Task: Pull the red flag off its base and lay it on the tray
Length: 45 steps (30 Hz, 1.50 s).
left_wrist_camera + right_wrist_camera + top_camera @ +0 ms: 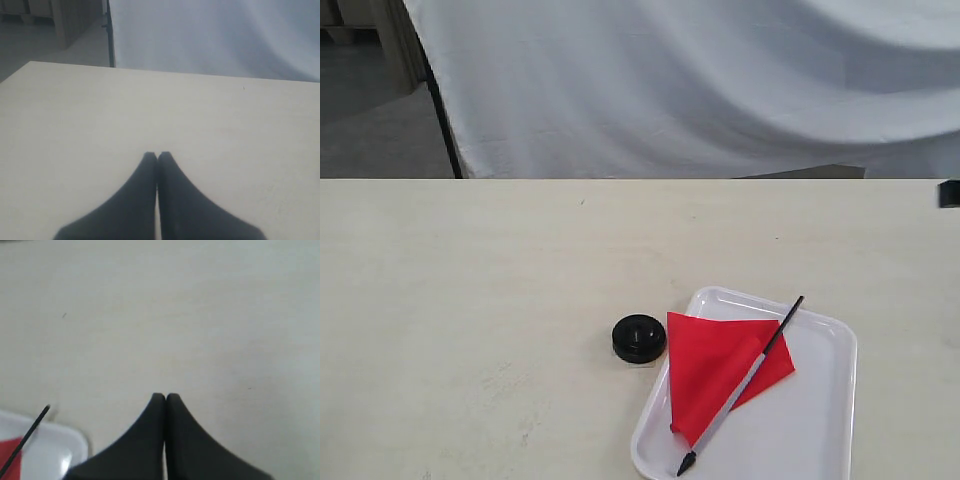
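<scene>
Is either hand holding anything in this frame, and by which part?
Nothing is held. The left hand and right hand are both closed and empty; the flag lies on the tray.

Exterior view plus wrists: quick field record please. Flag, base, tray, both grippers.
red flag: lying flat in tray, pole diagonal, off base
base: on table, just left of tray, no pole in it
tray: on table, holds only the flag
left gripper: fingers shut, empty, above table
right gripper: fingers shut, empty, near a tray corner
task state: looks done
</scene>
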Available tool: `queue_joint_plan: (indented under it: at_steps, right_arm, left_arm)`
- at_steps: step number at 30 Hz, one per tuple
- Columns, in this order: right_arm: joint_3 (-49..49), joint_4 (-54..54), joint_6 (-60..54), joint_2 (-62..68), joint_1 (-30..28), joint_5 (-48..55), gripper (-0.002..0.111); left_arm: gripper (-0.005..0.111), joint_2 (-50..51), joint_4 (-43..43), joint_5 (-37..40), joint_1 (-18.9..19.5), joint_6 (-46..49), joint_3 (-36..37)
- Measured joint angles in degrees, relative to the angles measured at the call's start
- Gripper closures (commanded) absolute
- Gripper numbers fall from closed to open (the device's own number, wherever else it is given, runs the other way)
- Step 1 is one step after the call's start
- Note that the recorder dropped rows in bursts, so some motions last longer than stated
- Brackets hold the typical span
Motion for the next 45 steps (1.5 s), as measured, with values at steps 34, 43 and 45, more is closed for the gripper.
queue_joint_plan:
  at_steps: [34,43,45]
  right_arm:
    - [26.22,0.42,5.21,-74.12,10.83,-19.96,0.109]
    - [26.22,0.42,5.21,-76.29,10.83,-14.66,0.109]
    - [26.22,0.42,5.21,-76.29,10.83,-12.69,0.109]
  left_arm:
    - [0.107,0.00,0.00,0.00,0.00,0.00,0.00]
    - [0.107,0.00,0.00,0.00,0.00,0.00,0.00]
    - [0.107,0.00,0.00,0.00,0.00,0.00,0.00]
